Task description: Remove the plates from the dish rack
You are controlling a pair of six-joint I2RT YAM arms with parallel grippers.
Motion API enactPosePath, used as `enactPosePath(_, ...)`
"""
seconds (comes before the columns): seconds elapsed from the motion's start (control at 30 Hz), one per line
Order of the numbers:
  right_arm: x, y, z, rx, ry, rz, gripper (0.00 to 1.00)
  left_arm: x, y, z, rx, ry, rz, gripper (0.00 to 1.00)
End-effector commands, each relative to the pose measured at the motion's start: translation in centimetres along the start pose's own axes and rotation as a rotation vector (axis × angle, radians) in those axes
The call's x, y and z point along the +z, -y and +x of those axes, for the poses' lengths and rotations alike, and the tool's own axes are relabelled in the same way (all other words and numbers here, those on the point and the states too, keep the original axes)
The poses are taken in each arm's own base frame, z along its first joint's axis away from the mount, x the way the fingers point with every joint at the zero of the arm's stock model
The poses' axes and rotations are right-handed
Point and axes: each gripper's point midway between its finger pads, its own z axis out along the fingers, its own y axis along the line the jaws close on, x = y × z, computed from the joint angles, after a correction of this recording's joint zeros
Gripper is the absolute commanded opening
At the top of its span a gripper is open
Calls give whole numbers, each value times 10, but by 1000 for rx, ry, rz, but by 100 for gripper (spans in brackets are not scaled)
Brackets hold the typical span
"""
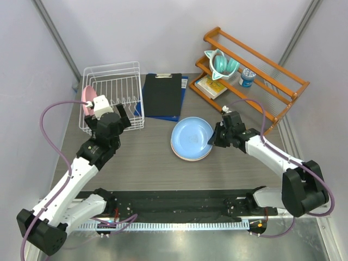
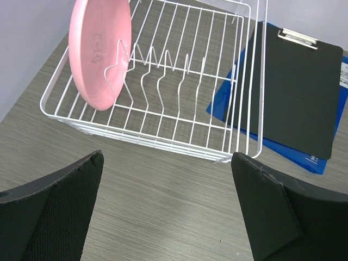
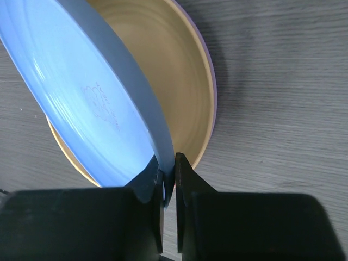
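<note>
The white wire dish rack (image 1: 114, 87) stands at the back left. One pink plate (image 1: 87, 98) is upright between its prongs at the left end. My left gripper (image 1: 124, 118) hovers over the table just in front of the rack, open and empty. In the left wrist view the pink plate (image 2: 100, 51) and the rack (image 2: 179, 136) lie ahead of the left gripper (image 2: 167, 157). My right gripper (image 3: 168, 168) is shut on the rim of the light blue plate (image 3: 81, 98), which tilts over the orange plate (image 3: 163, 70). That plate sits in the lavender plate (image 3: 213, 92). The stack (image 1: 191, 138) is at mid-table.
A black clipboard on a blue folder (image 1: 162, 93) lies right of the rack. An orange wooden shelf rack (image 1: 255, 70) at the back right holds a teal cup (image 1: 222, 64), a small can (image 1: 247, 77) and a yellow booklet (image 1: 211, 86).
</note>
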Motion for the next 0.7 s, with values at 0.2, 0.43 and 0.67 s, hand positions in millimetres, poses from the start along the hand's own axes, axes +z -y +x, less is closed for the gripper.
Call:
enactPosePath(0.2,-17,-20,-15,-37,60,-95,73,4,-3,-14,-6,38,-50,99)
enactPosePath(0.43,-45,0,-33,-74,130,51,81,10,-20,-23,46,74,-182,99)
enactPosePath(0.67,-46,10,-37,-89,158,102,83,48,-62,-26,5,44,-330,99)
